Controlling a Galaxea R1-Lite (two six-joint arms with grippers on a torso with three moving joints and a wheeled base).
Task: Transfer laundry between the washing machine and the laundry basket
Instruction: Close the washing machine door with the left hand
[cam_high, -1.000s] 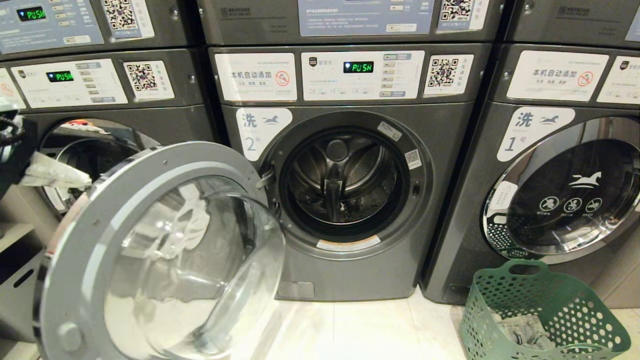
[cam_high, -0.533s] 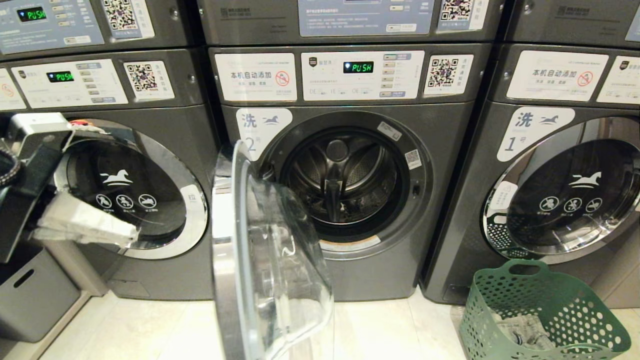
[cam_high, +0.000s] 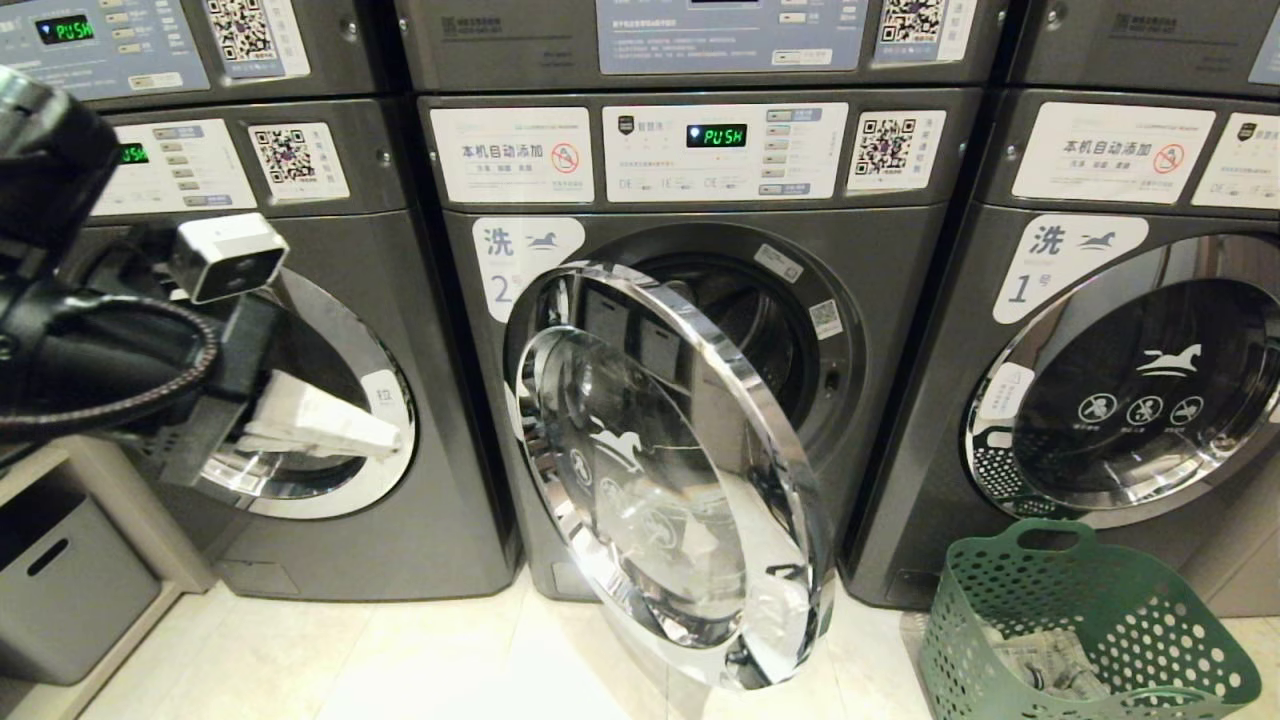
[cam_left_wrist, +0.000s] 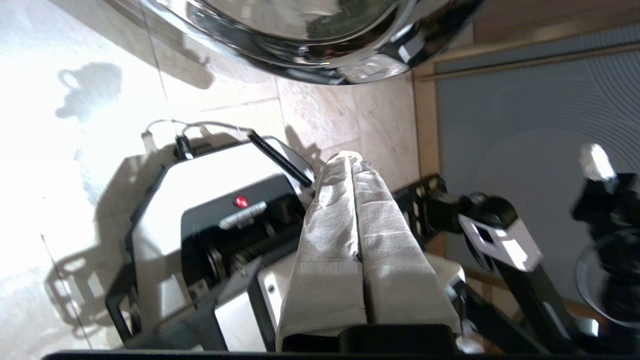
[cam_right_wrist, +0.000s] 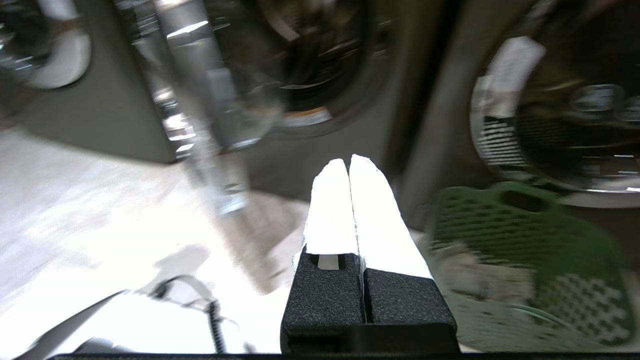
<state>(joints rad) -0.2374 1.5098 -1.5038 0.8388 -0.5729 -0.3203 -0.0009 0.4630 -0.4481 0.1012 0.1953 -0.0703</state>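
Observation:
The washing machine (cam_high: 900, 300) labelled 2 stands in the middle, its chrome-rimmed glass door (cam_high: 680, 480) half swung across the drum opening. My left gripper (cam_high: 390, 443), fingers wrapped in pale cloth, hovers shut and empty before the left-hand machine, apart from that door; its wrist view shows the left gripper (cam_left_wrist: 350, 159) over the floor and my base. The green laundry basket (cam_high: 1100, 600) sits on the floor at the lower right with greyish laundry (cam_high: 1040, 665) inside. My right gripper (cam_right_wrist: 349, 165) is shut and empty, low, left of the basket (cam_right_wrist: 525, 235) and the laundry (cam_right_wrist: 480, 280).
The machine labelled 1 (cam_high: 1130, 390) stands shut on the right, just behind the basket. Another shut machine (cam_high: 440, 400) stands on the left. A grey solid-sided bin (cam_high: 60, 580) sits on a low shelf at the far left. Pale tiled floor (cam_high: 400, 660) lies in front.
The door of machine 2 has swung from wide open at the left to half shut across the drum. My left arm has moved up and to the right, into view.

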